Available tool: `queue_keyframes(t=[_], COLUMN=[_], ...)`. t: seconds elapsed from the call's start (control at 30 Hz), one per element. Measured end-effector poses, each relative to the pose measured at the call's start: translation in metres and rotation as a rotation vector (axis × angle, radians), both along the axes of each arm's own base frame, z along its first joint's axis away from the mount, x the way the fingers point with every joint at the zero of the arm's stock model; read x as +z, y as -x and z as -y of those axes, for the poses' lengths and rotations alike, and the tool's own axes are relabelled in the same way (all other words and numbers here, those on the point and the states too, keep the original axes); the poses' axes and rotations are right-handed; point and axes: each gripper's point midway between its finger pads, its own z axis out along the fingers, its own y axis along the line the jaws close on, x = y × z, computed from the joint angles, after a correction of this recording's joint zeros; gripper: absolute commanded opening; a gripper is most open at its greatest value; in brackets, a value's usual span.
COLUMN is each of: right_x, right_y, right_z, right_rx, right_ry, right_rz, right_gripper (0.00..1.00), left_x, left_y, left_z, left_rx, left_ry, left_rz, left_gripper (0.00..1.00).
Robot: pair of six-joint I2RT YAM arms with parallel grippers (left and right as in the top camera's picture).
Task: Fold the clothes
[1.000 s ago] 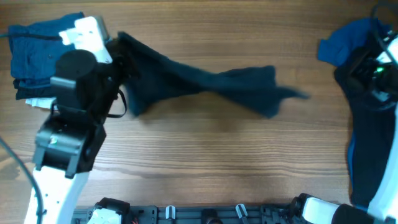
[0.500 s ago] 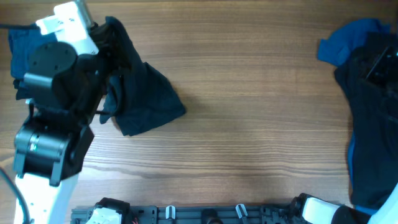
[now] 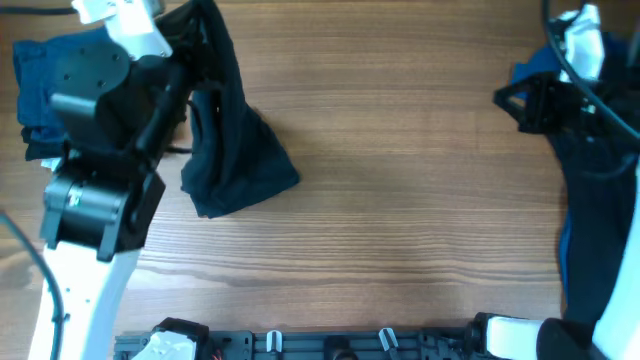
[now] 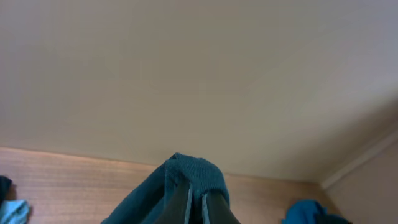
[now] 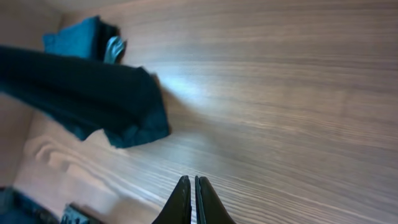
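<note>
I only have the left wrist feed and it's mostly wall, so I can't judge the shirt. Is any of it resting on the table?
Observer: Yes. Overhead, the navy shirt hangs from the left end effector, and its lower part lies bunched on the table.
Operator: Is the right end effector holding the other end?
Observer: No. It is shut on nothing, well away from the shirt.
Operator: Where are the other clothes?
Observer: A heap of blue and dark clothes lies at the table's right edge.
</note>
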Motion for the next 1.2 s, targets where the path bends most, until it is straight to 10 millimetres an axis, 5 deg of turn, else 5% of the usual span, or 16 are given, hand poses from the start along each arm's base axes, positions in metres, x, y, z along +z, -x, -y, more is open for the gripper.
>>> queue_keyframes(t=[0.23,0.5,0.8,1.0,1.2], right_x=[-0.067,-0.160,-0.255,-0.272,-0.278], right_y=[-0.033,-0.061,-0.041,-0.029,-0.030], right_z=[-0.041,-0.152,-0.277,-0.314,-0.326], right_rx=[0.136,0.403,0.612,0.624,0.528], right_ry=[-0.029,-0.135,-0.151,-0.158,-0.117], right_rz=[-0.137,-0.198,-0.301,-0.315,-0.328], right_gripper=[0.04,0.04,0.04,0.04,0.04], left_x=[-0.023,-0.022,-0.022,-0.021,-0.021], left_y=[-0.019,-0.021,-0.023,-0.024,-0.025], left_z=[0.006,-0.002,-0.011,-0.020,-0.025], left_rx=[-0.006,0.043,0.093,0.142,0.172], left_ry=[-0.014,-0.021,-0.052,-0.066,-0.071], left_rz=[-0.060,-0.054,-0.045,-0.042,-0.042], left_gripper=[0.04,0.04,0.04,0.04,0.04])
